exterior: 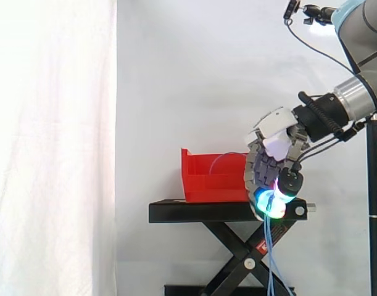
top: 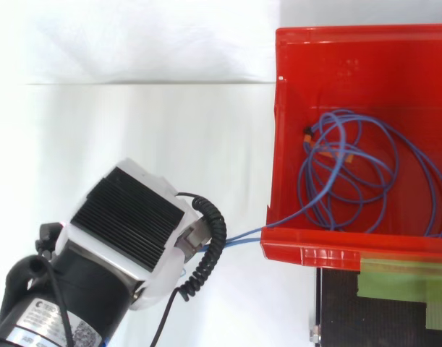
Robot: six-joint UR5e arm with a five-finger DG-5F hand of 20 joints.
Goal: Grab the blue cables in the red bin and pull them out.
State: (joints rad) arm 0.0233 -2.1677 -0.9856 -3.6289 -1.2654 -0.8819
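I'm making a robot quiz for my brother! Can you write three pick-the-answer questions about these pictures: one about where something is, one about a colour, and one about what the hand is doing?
1. Where do the coils of the blue cables lie?
A) on a chair
B) inside the red bin
C) in a green bucket

2. What colour is the stand under the bin?
A) black
B) pink
C) orange

3. What is the hand doing?
A) lying flat inside the bin
B) lifting the bin
C) gripping the cables beside the bin

Answers:
1 B, the top view shows the loops between the bin's walls.
2 A, the side view shows it dark black.
3 C, cables hang from its curled fingers.
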